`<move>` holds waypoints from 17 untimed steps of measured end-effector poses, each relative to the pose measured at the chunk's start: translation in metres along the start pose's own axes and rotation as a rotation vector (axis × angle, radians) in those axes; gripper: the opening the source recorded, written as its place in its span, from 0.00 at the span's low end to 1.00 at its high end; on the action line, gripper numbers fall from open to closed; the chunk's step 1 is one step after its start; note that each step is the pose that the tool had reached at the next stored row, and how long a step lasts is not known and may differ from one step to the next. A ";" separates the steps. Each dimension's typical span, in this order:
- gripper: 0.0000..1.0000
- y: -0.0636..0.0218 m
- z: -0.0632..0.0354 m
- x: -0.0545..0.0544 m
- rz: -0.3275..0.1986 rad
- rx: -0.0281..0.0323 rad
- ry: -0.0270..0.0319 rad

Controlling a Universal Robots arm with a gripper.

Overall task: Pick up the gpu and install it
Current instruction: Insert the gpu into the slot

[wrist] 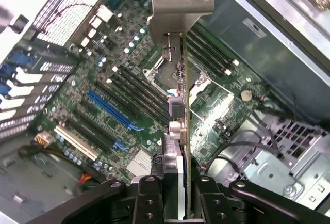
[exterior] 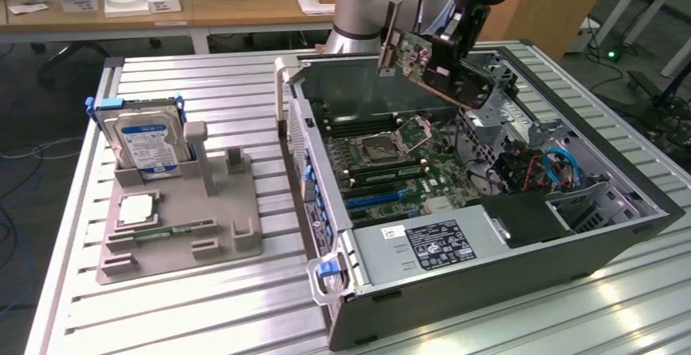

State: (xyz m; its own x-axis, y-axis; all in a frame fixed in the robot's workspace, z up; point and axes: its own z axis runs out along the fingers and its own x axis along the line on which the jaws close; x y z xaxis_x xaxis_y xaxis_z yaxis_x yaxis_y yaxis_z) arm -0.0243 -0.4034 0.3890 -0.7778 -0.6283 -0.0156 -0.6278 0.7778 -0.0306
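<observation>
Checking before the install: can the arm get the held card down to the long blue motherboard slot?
Probably yes. The case lies open on top, the gpu hangs above it in the jaws, and nothing covers the blue slot.

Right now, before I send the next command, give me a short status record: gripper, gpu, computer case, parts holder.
gripper: shut on the gpu, above the open computer case
gpu: held in the air, tilted, over the motherboard; not seated in a slot
computer case: lying on its side, motherboard exposed
parts holder: on the exterior view's left, hard drive standing in it
</observation>
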 end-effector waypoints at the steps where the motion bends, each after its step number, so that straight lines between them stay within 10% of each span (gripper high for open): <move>1: 0.28 0.0001 0.0002 0.000 -0.014 0.0022 -0.0034; 7: 0.28 0.0000 0.0021 0.000 -0.080 0.0238 -0.0336; 17: 0.28 0.0001 0.0042 0.000 -0.250 0.0202 -0.0431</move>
State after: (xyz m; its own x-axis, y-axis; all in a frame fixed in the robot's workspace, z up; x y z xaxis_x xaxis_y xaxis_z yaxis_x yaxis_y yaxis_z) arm -0.0243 -0.4034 0.3848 -0.5961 -0.8015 -0.0476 -0.7993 0.5980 -0.0588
